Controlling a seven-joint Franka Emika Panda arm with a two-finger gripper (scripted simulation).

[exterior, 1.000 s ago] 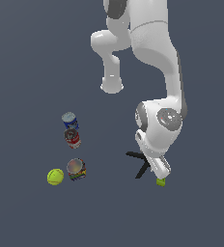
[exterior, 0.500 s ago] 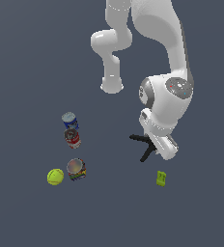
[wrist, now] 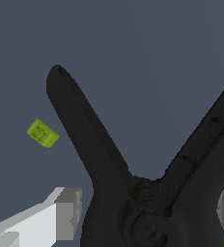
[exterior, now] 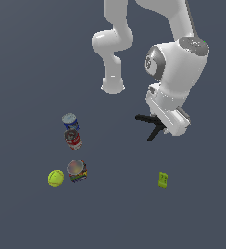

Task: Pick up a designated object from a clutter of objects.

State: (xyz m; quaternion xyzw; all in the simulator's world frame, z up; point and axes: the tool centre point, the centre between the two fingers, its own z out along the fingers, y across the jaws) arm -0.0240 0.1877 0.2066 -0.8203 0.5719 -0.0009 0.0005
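Observation:
The designated object, a black spring clamp with splayed thin handles, hangs in the air, off the floor. My gripper is shut on it at its pivot end. In the wrist view the clamp fills most of the picture, its two handles spreading away from the pivot, with a grey finger pressed against each side and my gripper around the pivot. Its red-orange tip is hidden. The rest of the clutter of objects lies on the floor, well apart from the clamp.
A blue can, a red can and a multicoloured can lie in a row at the exterior view's left, with a yellow-green ball beside the last. A lime-green block lies below the clamp.
The arm has risen and carried the clamp up off the floor. The lime-green block, earlier partly under the hand, now lies in plain view below.

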